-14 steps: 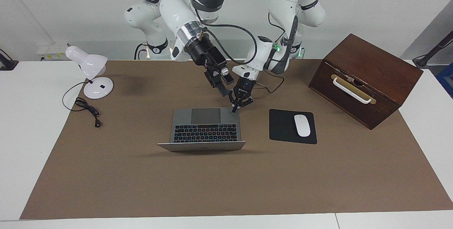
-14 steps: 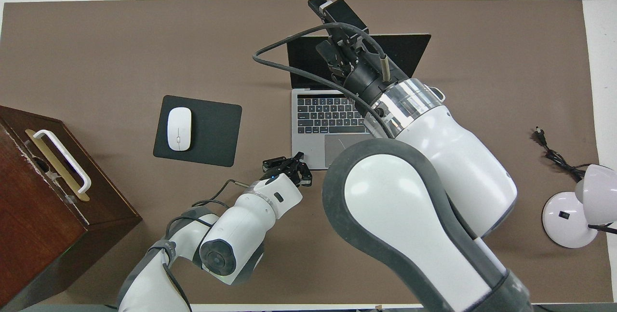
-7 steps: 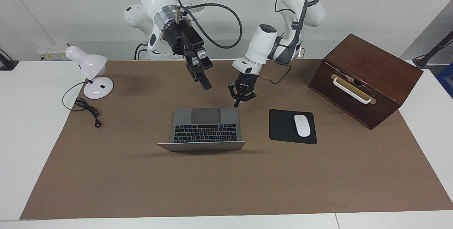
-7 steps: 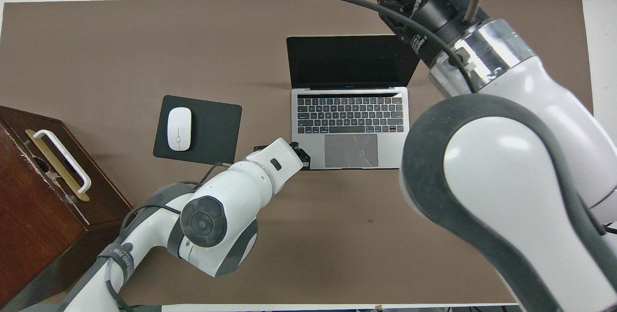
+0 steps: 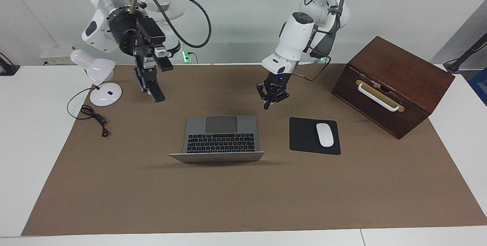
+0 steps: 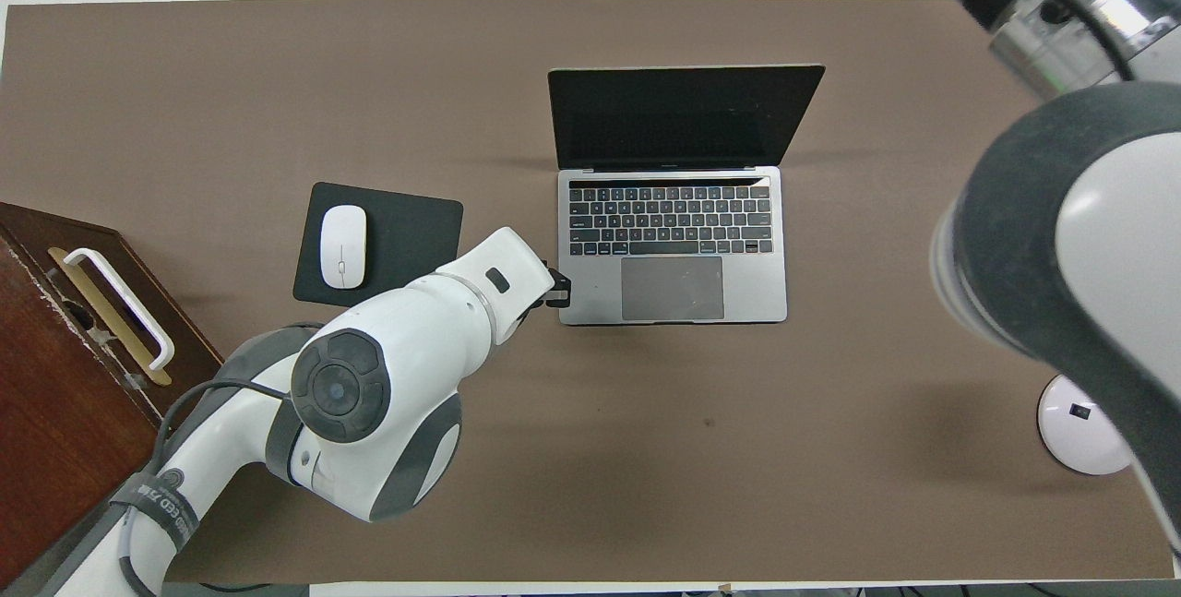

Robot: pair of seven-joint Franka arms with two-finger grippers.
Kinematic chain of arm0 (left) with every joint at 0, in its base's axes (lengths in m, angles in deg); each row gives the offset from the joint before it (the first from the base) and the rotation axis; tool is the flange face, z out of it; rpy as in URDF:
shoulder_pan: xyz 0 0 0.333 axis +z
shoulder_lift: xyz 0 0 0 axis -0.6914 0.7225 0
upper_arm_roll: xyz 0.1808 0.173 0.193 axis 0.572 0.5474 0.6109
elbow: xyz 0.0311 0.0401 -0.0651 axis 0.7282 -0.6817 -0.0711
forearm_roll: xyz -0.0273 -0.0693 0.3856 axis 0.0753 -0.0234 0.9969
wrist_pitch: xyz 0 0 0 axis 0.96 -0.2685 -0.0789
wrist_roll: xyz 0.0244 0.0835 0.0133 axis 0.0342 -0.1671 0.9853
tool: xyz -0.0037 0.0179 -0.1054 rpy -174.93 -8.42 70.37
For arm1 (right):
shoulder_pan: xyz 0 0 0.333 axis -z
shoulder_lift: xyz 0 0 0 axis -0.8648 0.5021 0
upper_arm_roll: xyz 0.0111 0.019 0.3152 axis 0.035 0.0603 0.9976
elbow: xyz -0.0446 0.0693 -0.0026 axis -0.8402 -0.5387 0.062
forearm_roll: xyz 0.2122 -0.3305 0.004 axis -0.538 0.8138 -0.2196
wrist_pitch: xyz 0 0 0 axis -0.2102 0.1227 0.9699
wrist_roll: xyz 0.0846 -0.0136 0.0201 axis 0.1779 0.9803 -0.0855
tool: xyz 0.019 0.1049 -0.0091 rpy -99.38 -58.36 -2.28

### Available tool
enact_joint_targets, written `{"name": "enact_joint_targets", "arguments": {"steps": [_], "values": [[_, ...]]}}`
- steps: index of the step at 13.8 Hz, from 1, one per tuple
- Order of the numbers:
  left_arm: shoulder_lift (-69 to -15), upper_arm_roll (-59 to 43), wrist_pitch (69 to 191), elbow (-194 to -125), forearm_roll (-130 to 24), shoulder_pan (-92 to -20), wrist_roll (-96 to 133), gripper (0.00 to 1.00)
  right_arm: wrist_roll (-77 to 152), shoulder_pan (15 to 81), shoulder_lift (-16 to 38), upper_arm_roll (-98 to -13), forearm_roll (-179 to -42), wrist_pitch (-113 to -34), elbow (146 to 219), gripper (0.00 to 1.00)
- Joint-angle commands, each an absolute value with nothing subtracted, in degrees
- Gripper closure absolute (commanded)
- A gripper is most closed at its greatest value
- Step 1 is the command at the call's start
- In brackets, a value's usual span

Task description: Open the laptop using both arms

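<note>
A wide white table (image 5: 30, 143) carries a large brown paper-like mat (image 5: 243, 192) across its middle. A plain pale grey-white wall (image 5: 399, 10) rises along the table's robot end, evenly and softly lit.

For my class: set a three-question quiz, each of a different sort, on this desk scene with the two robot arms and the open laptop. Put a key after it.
1. True or false: the laptop has its lid raised and its keyboard showing.
2. What lies on the black mouse pad? A) a lamp B) a white mouse C) a cable
3. Fill in: the left gripper hangs above the brown mat, touching ____.

Key: 1 true; 2 B; 3 nothing. The right gripper is also raised, near the white lamp, holding nothing.
</note>
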State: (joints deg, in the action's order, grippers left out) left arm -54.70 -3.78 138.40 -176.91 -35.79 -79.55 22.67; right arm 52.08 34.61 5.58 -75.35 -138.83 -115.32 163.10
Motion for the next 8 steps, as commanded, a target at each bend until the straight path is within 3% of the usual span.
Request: {"name": "enact_joint_targets", "arguments": {"steps": [1, 6, 7, 8], "values": [[-59.2, -4.1, 128.6, -174.9, -36.0, -75.6, 21.6, 1.00, 51.5, 39.5, 7.6, -74.9, -129.6, -107.2, 158.2, 0.00], [-63.0, -4.1, 118.9, -172.9, -35.4, -70.3, 16.6, 1.00, 39.1, 45.6, 8.0, -75.0, -113.4, -93.8, 155.7, 0.00], [-63.5, -4.1, 118.1, -172.9, -35.3, -69.4, 16.5, 0.76, 34.6, 47.2, 7.7, -75.1, -111.0, -89.4, 155.7, 0.00], [-63.9, -4.2, 117.6, -172.9, -35.3, -69.1, 16.6, 0.45, 31.2, 48.1, 7.3, -75.1, -108.3, -85.2, 155.7, 0.00]]}}
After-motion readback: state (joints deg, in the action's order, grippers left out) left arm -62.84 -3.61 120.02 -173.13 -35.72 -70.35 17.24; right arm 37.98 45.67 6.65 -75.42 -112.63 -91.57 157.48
